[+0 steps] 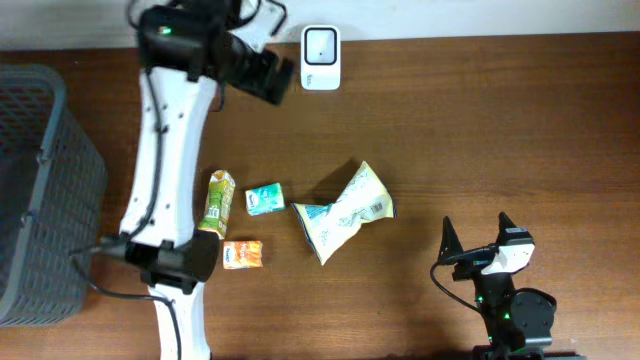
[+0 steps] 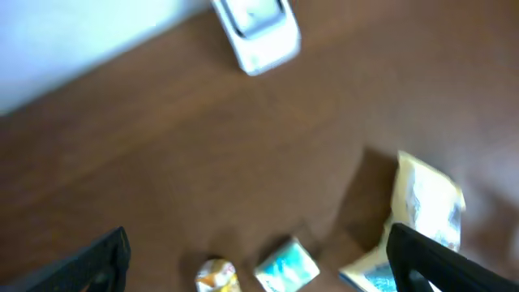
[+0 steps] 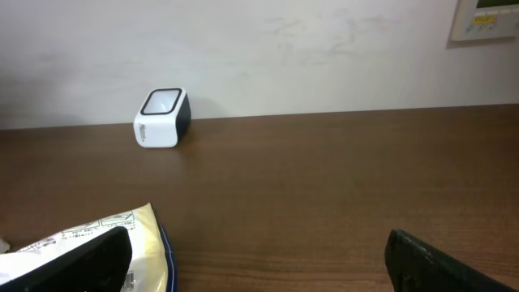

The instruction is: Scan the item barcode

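- Left gripper [image 1: 268, 76] — jaws spread wide, nothing in them, just beside the barcode scanner [image 1: 320, 45], on its left.
- Right gripper [image 1: 476, 232] equally spread and empty, well apart from the scanner, nearer the robot.
- Four items lie on the table [image 1: 480, 120], all well short of the scanner: snack bag [image 1: 345, 212], teal packet [image 1: 265, 198], juice carton [image 1: 220, 200], orange packet [image 1: 243, 254].
- Cannot tell which is due for scanning.
- Snack bag's long axis slants up to the right of the scanner — it sits about midway between the grippers, so either could likely reach it.
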You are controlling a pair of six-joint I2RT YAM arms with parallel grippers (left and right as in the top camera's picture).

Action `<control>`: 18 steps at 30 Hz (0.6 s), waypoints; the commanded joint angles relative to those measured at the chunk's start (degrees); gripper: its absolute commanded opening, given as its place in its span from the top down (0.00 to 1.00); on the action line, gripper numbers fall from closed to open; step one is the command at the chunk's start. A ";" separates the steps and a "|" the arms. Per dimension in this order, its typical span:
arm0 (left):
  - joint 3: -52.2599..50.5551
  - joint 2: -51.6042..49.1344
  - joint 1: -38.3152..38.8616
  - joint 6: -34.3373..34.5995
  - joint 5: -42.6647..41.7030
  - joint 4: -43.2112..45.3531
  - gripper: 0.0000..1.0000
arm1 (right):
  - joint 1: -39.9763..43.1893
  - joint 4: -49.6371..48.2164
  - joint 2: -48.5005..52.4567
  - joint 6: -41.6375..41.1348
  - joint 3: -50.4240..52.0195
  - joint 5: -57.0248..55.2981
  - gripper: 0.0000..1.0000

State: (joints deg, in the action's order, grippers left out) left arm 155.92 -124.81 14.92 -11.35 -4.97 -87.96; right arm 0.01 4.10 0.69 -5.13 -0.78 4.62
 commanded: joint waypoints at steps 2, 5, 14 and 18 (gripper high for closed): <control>6.23 3.80 -2.40 5.53 11.08 -1.31 0.01 | 0.00 0.02 -0.33 0.24 0.46 0.57 0.01; 6.40 4.70 -5.11 5.53 14.49 -2.71 0.01 | 0.00 0.02 -0.33 0.24 0.46 0.57 0.01; 6.34 4.61 -17.03 9.20 12.70 -5.01 0.01 | 0.00 0.02 -0.33 0.24 0.46 0.55 0.01; 6.34 4.61 -18.64 9.18 12.72 -6.01 0.01 | 0.00 0.02 -0.33 0.24 0.46 0.55 0.01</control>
State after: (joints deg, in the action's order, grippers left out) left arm 161.80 -120.86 -2.72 -3.31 7.57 -93.51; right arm 0.01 4.10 0.69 -5.13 -0.78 4.62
